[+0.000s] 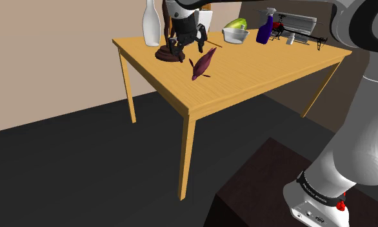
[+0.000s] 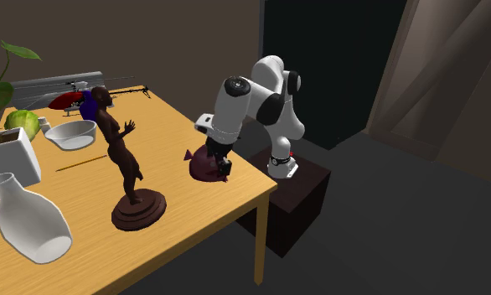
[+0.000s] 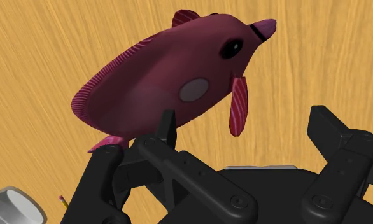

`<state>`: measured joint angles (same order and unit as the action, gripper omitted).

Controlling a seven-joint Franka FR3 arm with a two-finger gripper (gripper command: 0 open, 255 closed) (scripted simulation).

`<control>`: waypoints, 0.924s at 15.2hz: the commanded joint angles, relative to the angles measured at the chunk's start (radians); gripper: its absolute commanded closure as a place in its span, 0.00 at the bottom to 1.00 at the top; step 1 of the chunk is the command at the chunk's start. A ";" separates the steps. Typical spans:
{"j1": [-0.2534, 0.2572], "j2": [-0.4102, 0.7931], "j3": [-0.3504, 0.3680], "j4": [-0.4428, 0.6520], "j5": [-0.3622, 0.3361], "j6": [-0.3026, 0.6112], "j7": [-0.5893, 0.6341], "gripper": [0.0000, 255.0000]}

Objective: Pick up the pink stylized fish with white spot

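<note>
The approach looks nearly done, but the grasp and the lift are both left to do. The dark pink fish with its pale spot rests on the tabletop, near the edge facing the robot's stand. In the shoulder view it is at about four o'clock from the brown figurine.

The hand hangs just above the fish, which sits at its five o'clock in that view. In the wrist view the hand is spread wide with nothing clasped. One finger overlaps the lower edge of the fish, though I cannot tell whether it touches. The other finger stands well clear at three o'clock. I judge the fish is not centred between them, so the hand needs to shift before it closes.
</note>
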<state>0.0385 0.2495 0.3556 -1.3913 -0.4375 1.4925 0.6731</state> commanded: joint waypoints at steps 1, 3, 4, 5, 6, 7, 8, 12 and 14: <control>-0.002 -0.002 0.000 -0.029 0.001 0.026 0.010 0.00; -0.003 -0.003 0.000 -0.039 0.002 0.034 0.012 0.00; -0.002 -0.002 0.000 -0.038 0.001 0.034 0.013 1.00; -0.002 -0.001 0.000 -0.035 0.001 0.032 0.013 1.00; -0.002 -0.001 0.000 -0.036 0.001 0.032 0.013 1.00; -0.002 -0.001 0.000 -0.035 0.001 0.032 0.013 1.00; -0.002 -0.001 0.000 -0.036 0.001 0.032 0.013 1.00; -0.002 -0.001 0.000 -0.035 0.001 0.032 0.013 1.00; -0.002 -0.001 0.000 -0.022 0.001 0.020 0.008 1.00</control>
<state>0.0369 0.2493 0.3557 -1.4189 -0.4369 1.5184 0.6836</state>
